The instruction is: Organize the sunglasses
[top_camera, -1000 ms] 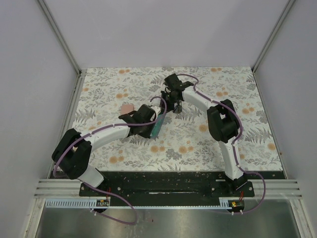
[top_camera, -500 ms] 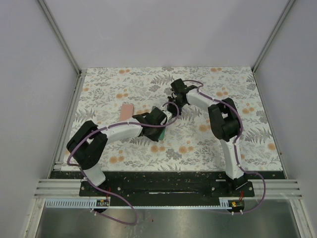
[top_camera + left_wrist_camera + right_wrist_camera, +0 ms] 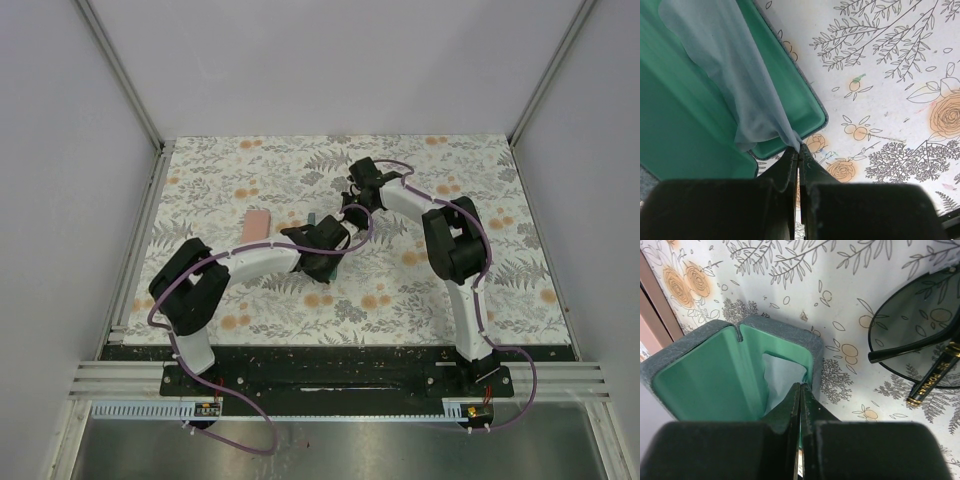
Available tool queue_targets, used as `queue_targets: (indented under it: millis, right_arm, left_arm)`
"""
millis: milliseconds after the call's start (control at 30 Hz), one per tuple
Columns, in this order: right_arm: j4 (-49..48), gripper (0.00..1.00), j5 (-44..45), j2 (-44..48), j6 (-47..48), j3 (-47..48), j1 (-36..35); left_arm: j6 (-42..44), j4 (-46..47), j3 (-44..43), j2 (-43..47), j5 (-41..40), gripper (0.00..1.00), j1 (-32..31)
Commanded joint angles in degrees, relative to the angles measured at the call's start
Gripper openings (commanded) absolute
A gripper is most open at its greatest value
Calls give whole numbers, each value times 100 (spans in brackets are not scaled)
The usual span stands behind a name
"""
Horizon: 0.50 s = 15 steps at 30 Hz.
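Sunglasses (image 3: 920,335) with a thin dark frame lie flat on the table (image 3: 865,270), off to the right of the right gripper (image 3: 800,390) and a little beyond its tips, apart from everything else. Only one dark lens and two folded arms, one with a gold tip, show. Those arms slope from near the fingers up and away to the right, so the long axis probably runs the same way, with the far end cut off from view.

Just ahead of the right fingers stands the open case (image 3: 695,375), its green lining facing them. These fingers are pressed together with their tips at the case's near rim; whether they pinch that rim cannot be told. The left gripper (image 3: 798,152) has its fingers closed on a corner of the pale cloth (image 3: 740,75), which drapes from the tips over the green lining.

The step in hand looks like dealing with the cloth at the case, with the glasses not yet packed. Next, the cloth likely has to be settled or cleared so the glasses can go in lengthwise. A pink case (image 3: 258,222) lies well to the left of both grippers.
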<state>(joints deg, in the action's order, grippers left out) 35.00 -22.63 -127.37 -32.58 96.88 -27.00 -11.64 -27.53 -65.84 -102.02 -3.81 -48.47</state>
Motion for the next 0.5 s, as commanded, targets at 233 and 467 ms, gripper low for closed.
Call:
queue_targets:
  millis: [233, 467]
  right_arm:
    - [-372, 2, -154, -42, 313, 533, 108]
    - [-371, 1, -127, -253, 366, 683, 143]
  left_arm:
    - [-225, -332, -561, -81, -427, 1, -93]
    - [-251, -253, -860, -538, -471, 1, -93]
